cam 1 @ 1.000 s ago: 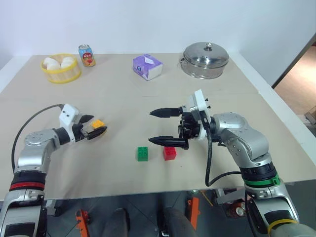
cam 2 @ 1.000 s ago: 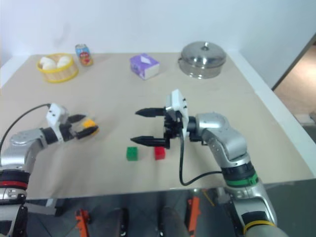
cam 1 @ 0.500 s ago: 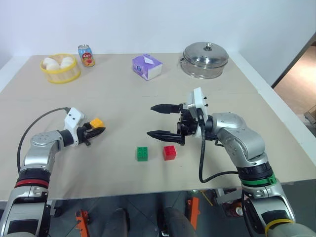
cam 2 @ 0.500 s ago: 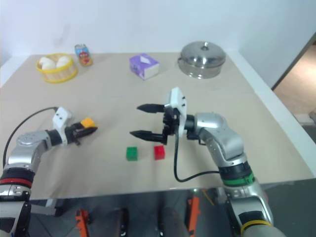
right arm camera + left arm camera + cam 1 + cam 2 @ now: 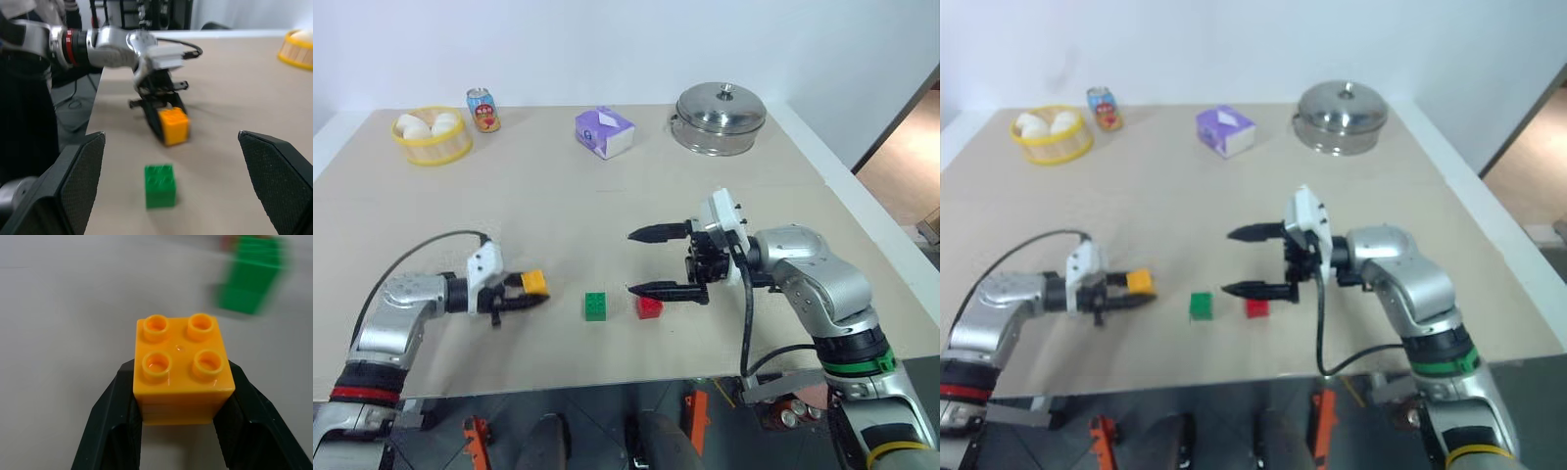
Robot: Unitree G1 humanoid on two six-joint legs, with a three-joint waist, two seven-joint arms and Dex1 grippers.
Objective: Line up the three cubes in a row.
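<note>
My left gripper point(image 5: 530, 292) is shut on the yellow cube point(image 5: 535, 282), whose studded top faces up in the left wrist view point(image 5: 182, 369). It holds the cube just left of the green cube point(image 5: 596, 305), which rests on the table near the front edge. The red cube point(image 5: 649, 307) sits right of the green one, partly behind the lower finger of my right gripper point(image 5: 644, 261). That gripper hangs open above the red cube, its fingers pointing left. The right wrist view shows the green cube point(image 5: 160, 185) and the held yellow cube point(image 5: 173, 126).
At the table's back stand a yellow basket of white rounds point(image 5: 433, 136), a can point(image 5: 484, 110), a purple-and-white tissue pack point(image 5: 605, 132) and a lidded steel pot point(image 5: 722, 118). The front table edge point(image 5: 607, 380) runs close below the cubes.
My left gripper closed on the yellow cube and carried it right and toward the front, close to the green cube. My right gripper drifted slightly right, staying open.
</note>
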